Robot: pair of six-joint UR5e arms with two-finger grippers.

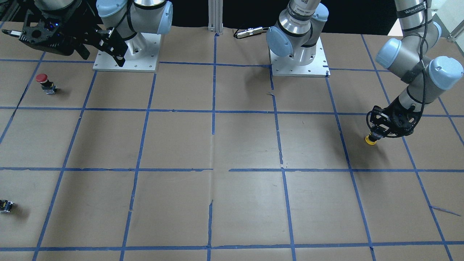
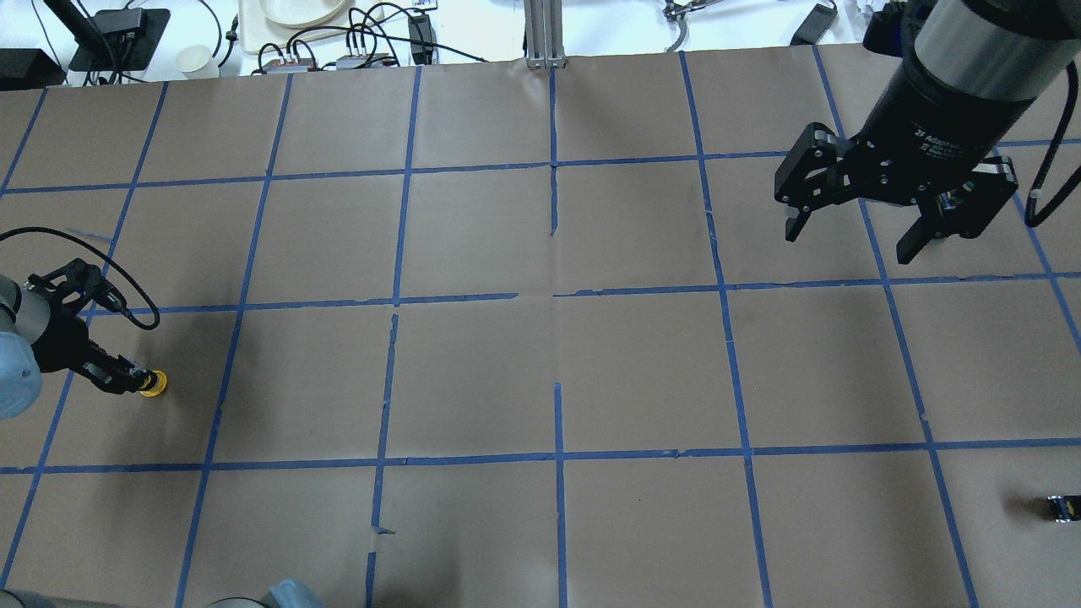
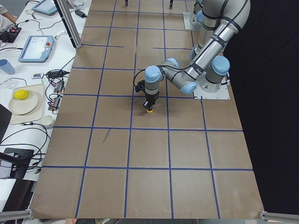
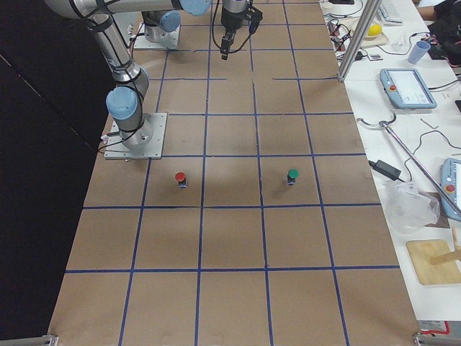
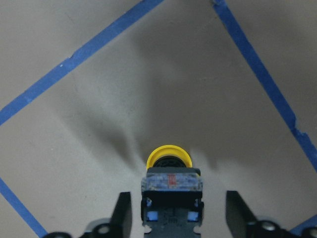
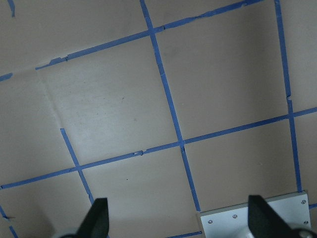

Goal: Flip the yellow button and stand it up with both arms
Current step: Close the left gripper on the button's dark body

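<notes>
The yellow button point(image 5: 168, 157) stands upside down, its yellow cap on the brown paper and its black-and-grey body point(image 5: 172, 196) pointing up. It also shows in the front view point(image 1: 370, 140) and the overhead view point(image 2: 154, 384). My left gripper point(image 5: 174, 213) is low over it and open, a finger on each side of the body with a small gap on both sides. My right gripper point(image 2: 853, 226) is open and empty, held high over the far right of the table, far from the button; its wrist view shows its fingertips point(image 6: 97, 218) above taped paper and a corner of a white base plate.
A red-capped button point(image 1: 43, 81) stands near the right arm's base plate point(image 1: 127, 65). A green-capped button point(image 4: 292, 176) stands further out. Blue tape lines grid the paper.
</notes>
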